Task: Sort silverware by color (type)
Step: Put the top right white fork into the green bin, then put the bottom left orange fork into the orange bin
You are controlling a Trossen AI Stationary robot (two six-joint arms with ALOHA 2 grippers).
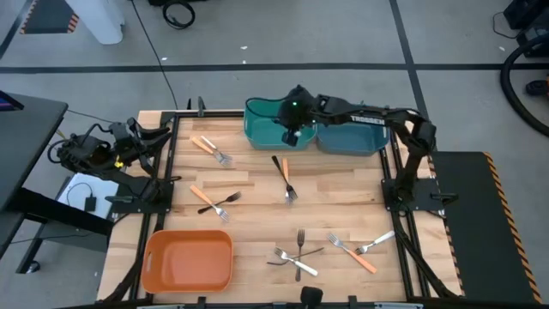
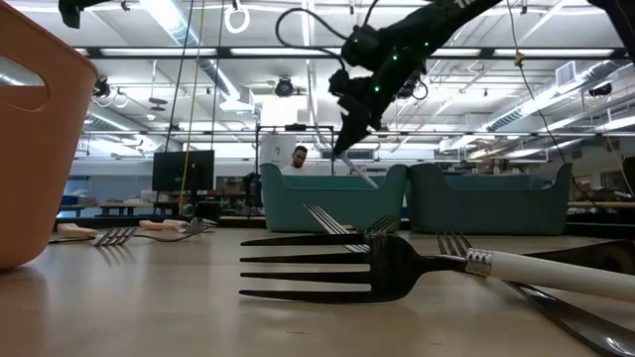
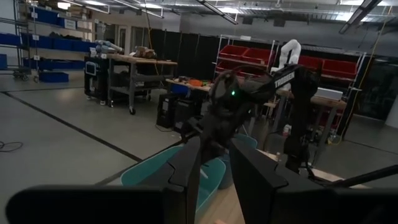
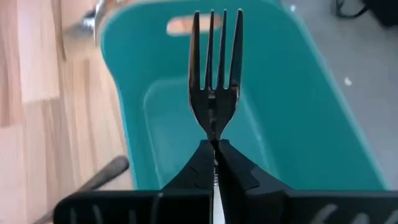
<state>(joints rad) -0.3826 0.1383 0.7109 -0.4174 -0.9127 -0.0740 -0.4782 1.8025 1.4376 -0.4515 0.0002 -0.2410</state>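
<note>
My right gripper (image 4: 215, 152) is shut on a fork (image 4: 214, 93) with dark metal tines, above the left teal bin (image 1: 268, 127). In the low view this gripper (image 2: 345, 139) hangs over the bin (image 2: 332, 198), with the fork (image 2: 362, 171) slanting down from it. Several other forks lie flat on the table: orange-handled ones (image 1: 210, 148) (image 1: 206, 200) (image 1: 353, 253), a black one (image 1: 283, 172), and a crossed group (image 1: 296, 257). My left gripper (image 3: 217, 180) waits open at the table's left edge (image 1: 154, 142). My right gripper pinches the fork between its two fingers at the neck just behind the tines (image 4: 214, 134). The fork lies across the fingers, tines pointing away from them. The fingers come from above, slanting down. The fork is lifted clear, tilted down over the left teal bin.
A second teal bin (image 1: 352, 137) stands right of the first at the table's far edge. An orange bin (image 1: 189, 257) sits at the near left corner. In the low view a black fork (image 2: 327, 268) and a white-handled fork (image 2: 536, 268) lie close to the camera.
</note>
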